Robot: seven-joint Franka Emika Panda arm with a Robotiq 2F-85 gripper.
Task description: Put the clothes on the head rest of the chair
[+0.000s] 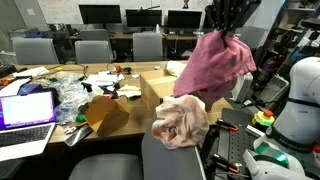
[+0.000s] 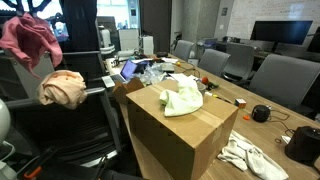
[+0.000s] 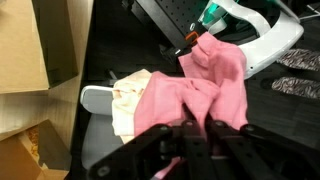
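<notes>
My gripper (image 1: 226,30) is shut on the plain rose-pink clothes (image 1: 222,65), which hang from it in the air. They hang above and a little to one side of the chair. The pale peach-pink garment (image 1: 180,120) lies bunched on the head rest of the chair (image 3: 94,100), covering most of it. In an exterior view the rose-pink cloth (image 2: 30,38) dangles higher than the peach one (image 2: 62,90). In the wrist view the rose-pink fabric (image 3: 212,80) is pinched at the gripper (image 3: 197,122), with the peach garment (image 3: 130,100) below it.
A large cardboard box (image 2: 180,130) with a pale green cloth (image 2: 183,98) on top stands beside the chair. The table (image 1: 150,75) holds a laptop (image 1: 25,108), plastic wrap and clutter. Low grey chairs (image 1: 92,50) line its far side. A white robot base (image 1: 300,100) stands close by.
</notes>
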